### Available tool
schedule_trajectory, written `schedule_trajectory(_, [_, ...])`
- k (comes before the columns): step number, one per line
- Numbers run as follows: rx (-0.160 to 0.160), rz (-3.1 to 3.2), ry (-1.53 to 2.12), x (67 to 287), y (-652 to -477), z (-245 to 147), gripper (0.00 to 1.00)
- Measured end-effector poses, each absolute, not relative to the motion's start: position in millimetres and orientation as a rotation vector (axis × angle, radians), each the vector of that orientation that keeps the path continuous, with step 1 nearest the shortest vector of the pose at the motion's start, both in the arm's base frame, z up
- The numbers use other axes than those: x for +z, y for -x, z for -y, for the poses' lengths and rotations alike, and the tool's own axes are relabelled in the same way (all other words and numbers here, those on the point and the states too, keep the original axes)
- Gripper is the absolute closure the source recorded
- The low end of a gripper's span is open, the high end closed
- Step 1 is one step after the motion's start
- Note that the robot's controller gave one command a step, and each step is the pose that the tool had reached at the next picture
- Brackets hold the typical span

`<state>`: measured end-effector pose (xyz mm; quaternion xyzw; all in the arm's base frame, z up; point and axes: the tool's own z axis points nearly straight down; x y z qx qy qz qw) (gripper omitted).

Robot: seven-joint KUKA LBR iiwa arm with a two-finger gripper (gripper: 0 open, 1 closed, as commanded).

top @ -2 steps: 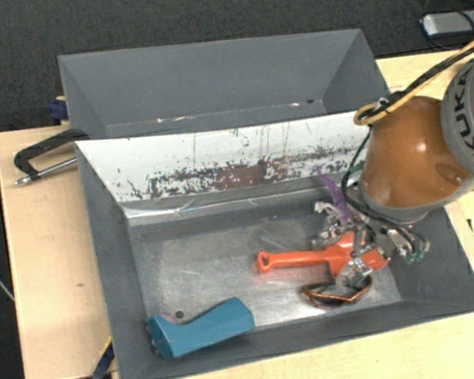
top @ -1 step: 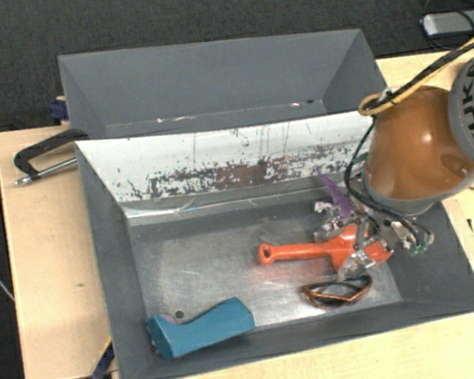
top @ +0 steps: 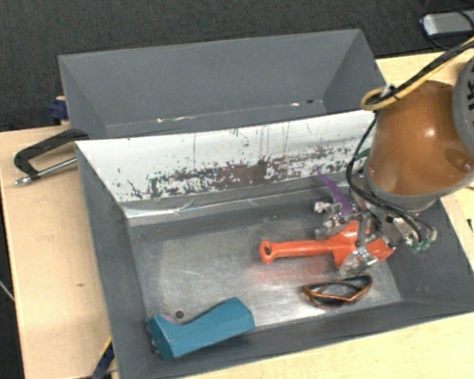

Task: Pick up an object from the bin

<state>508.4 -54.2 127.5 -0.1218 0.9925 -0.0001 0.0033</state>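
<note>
An orange tool with a long handle (top: 303,249) lies on the bin floor right of the middle, its thicker head pointing right. My gripper (top: 369,228) hangs low over that head at the bin's right side, and the head is partly hidden beneath it. Whether it touches the tool I cannot tell. Just in front of the tool's head lies a pair of dark sunglasses with orange-brown rims (top: 339,291).
A blue wedge-shaped block (top: 200,329) lies at the front left of the bin. A small purple piece (top: 332,186) shows by the back wall near the arm. The arm's orange cover hangs over the bin's right side.
</note>
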Motion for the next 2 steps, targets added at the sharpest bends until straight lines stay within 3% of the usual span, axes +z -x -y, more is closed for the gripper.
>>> schedule_trajectory(2, [-0.001, -3.112, 0.383, 151, -508.7, 54, 1.0])
